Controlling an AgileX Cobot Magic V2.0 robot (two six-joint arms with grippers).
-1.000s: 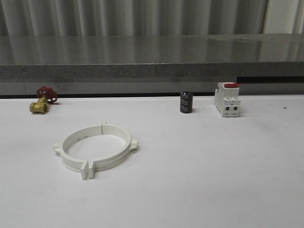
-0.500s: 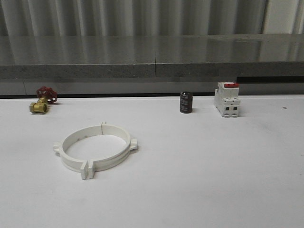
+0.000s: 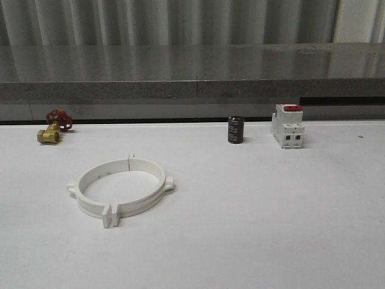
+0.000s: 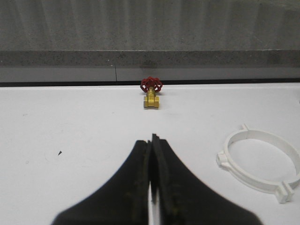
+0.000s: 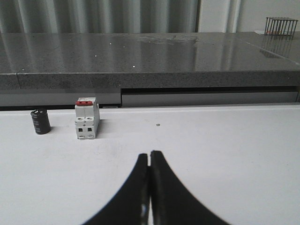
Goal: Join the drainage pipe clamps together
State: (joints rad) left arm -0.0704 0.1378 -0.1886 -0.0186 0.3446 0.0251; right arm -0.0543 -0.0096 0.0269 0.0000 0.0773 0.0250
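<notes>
Nothing's been shifted over the last second: the drainage pipe clamps (image 3: 120,188) are sat joined as a ring on the surface (image 3: 252,223), left gripper (image 4: 152,140) and right gripper (image 5: 149,157) both pressed together, so the job looks done

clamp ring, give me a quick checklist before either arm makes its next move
1. Two drainage pipe clamps form a closed ring on the table: ok.
2. End tabs locked together at the seams: cannot tell.
3. Left gripper shut and holding nothing: ok.
4. Right gripper shut and holding nothing: ok.
5. Brass valve, black capacitor and breaker stand apart from the ring: ok.
</notes>
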